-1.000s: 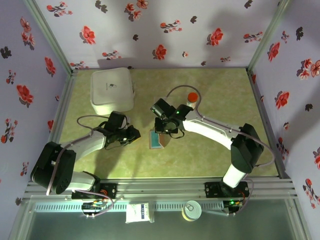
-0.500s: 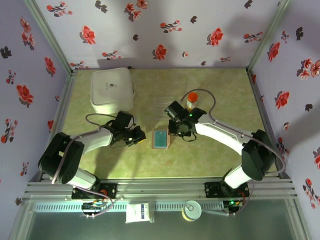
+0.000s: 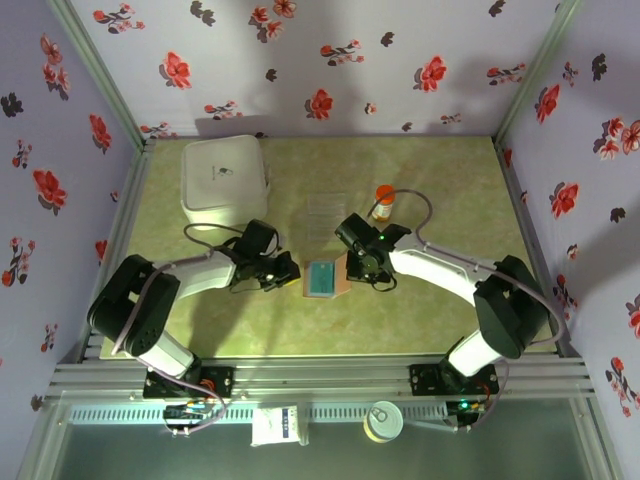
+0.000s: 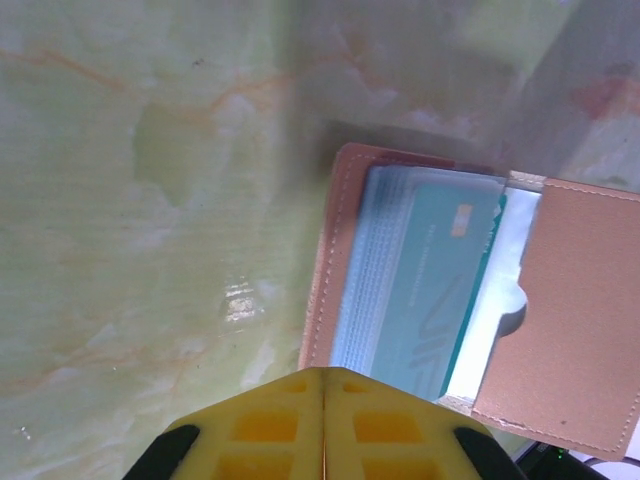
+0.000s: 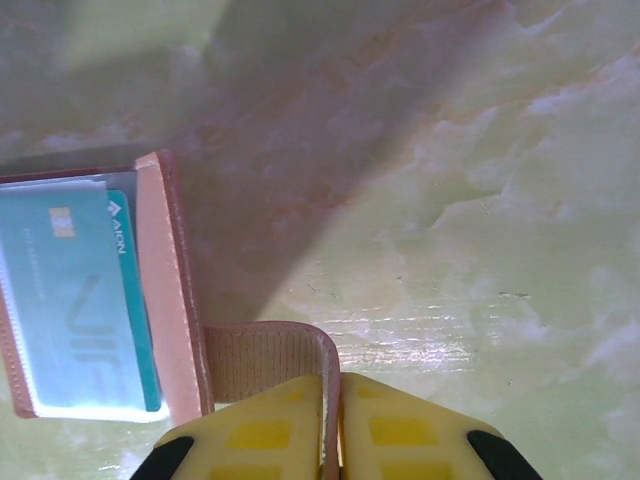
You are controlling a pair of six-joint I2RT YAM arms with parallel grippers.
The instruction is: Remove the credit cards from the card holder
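Observation:
The brown card holder (image 3: 341,285) lies open on the green table between the two arms. A teal credit card (image 3: 321,278) lies face up inside it, behind clear sleeves. In the left wrist view the card (image 4: 430,290) shows a small tan chip, and the holder's rim (image 4: 325,260) runs just ahead of my left gripper (image 4: 323,372), which is shut with nothing between its fingers. My right gripper (image 5: 332,378) is shut on the holder's brown flap tab (image 5: 265,360), right of the card (image 5: 80,300). From above, the left gripper (image 3: 288,272) and the right gripper (image 3: 352,272) flank the holder.
A white square box (image 3: 225,180) sits at the back left. A clear plastic sleeve (image 3: 325,212) lies behind the holder, next to an orange-capped bottle (image 3: 383,200). Flowered walls close in the table on three sides.
My left gripper has moved right up to the holder's edge and closed. The right gripper has shifted right and nearer with the flap, leaving the holder spread open.

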